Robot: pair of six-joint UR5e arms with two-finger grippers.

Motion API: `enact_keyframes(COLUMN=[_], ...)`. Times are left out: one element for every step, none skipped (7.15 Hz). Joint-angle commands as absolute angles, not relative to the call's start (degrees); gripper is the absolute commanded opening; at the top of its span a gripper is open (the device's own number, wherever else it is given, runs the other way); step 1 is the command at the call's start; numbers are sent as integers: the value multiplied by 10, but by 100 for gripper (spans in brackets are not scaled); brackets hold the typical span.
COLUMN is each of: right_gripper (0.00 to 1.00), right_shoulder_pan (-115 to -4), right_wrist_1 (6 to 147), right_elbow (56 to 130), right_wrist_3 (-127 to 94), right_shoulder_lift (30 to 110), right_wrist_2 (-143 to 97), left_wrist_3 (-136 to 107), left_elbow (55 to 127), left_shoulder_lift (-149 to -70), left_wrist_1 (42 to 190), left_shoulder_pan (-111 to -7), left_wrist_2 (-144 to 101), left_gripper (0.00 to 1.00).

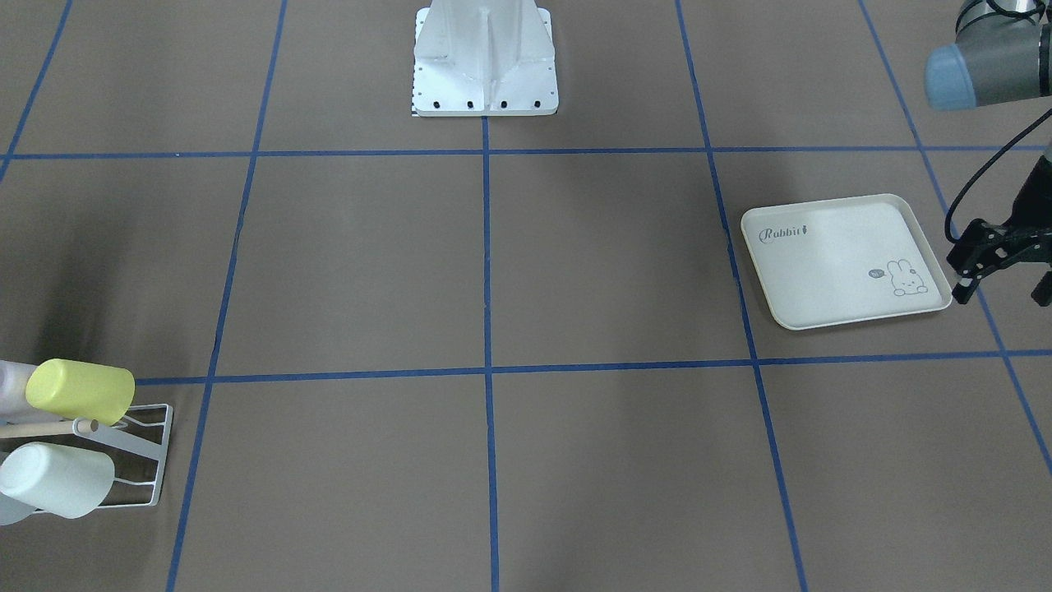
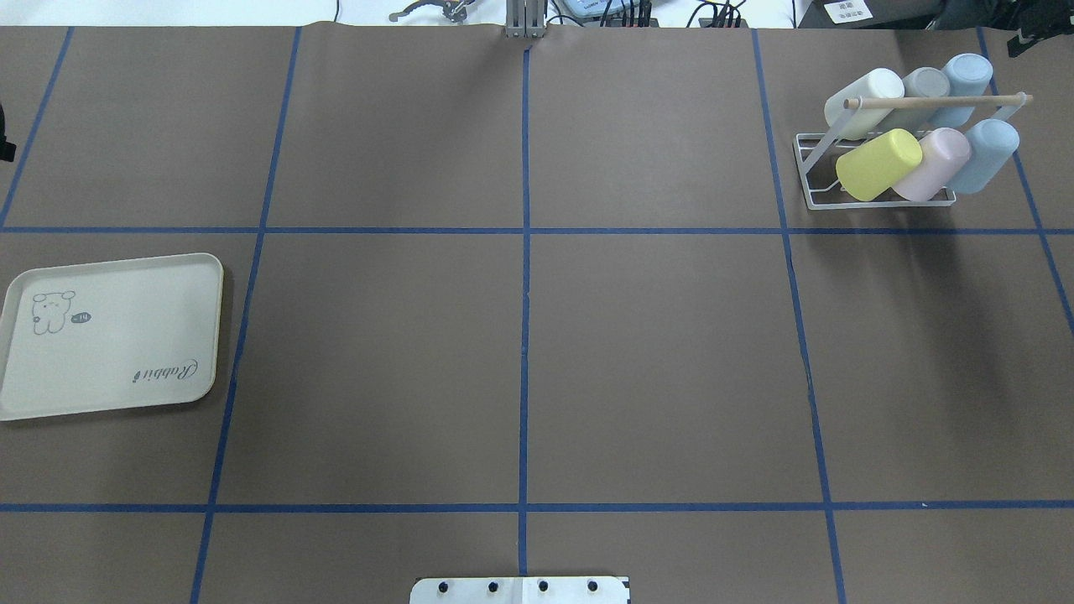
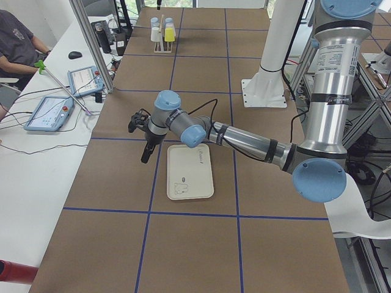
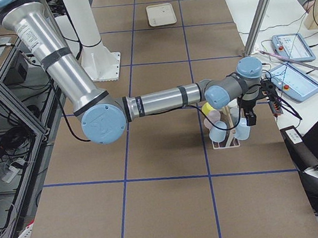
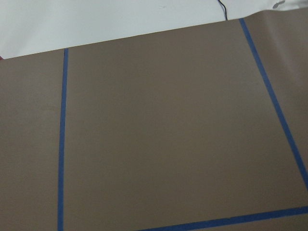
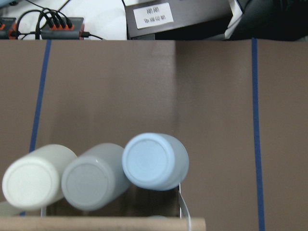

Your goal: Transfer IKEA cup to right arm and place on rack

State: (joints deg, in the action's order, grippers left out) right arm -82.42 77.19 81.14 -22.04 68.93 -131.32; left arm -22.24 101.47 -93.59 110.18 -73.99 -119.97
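Six cups in all are showing, and none of them is sitting close to the robot's base. Nearest, on the robot's left, the cream tray [image 2: 117,352] is lying flat and carrying no cup. Just past its outer edge the left gripper [image 1: 1001,288] is hovering over the table with its fingers spread and nothing between them. Its wrist camera is taking in bare brown table, blue tape lines, and a white surface with a black cable beyond.

Farther off, at the far right corner, the rack [image 2: 810,180] is holding all six cups, each one tilted with its bottom up. A yellow cup [image 2: 877,164], a pink cup [image 2: 940,164] and a light blue cup [image 2: 986,155] are leaning in the nearer row. A cream cup [image 2: 864,101], a grey cup [image 2: 927,82] and a second blue cup [image 2: 965,75] are leaning behind them, with the wooden dowel [image 2: 931,101] running across the rack.

The right gripper [image 4: 247,114] is hanging just beside the rack's far side. Its fingers are parted, and its wrist camera is showing no cup in its grasp.

Which one is the IKEA cup cannot be told, but it is most likely resting among the six. On that showing, the hand-over and the placing are looking finished, with little left beyond pulling the arms back.
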Motion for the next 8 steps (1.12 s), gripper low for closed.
enact_keyframes(right_gripper=[98,98,98,98,98,98,98,99], right_shoulder_pan=[-830,-830,-830,-831,-829,-830,-829,-829], right_wrist_1=[782,783,783,804,869,887,885,884], right_elbow=[908,918,918,927,953,979,997,1000], right_wrist_3=[-220,-220,-220,-221,-221,-220,-219,-217], right_shoulder_lift=[798,827,842,844,840,854,869,874], right_wrist_2=[-1314,-1313,-1313,-1313,-1309,-1306,-1305,-1310], left_wrist_3=[-74,-63,-63,-64,-64,-66,-66,-66], left_elbow=[999,998,996,994,995,997,991,988], left_shoulder_lift=[-936,-938,-932,-909,-902,-878,-876,-875], left_wrist_1=[968,923,920,920,918,919,919,920], left_shoulder_pan=[-828,-834,-836,-835,-836,-836,-835,-835], left_wrist_2=[-1308,-1335,-1336,-1336,-1339,-1355,-1356,-1358], left_gripper=[100,100,100,100,100,100,100,100])
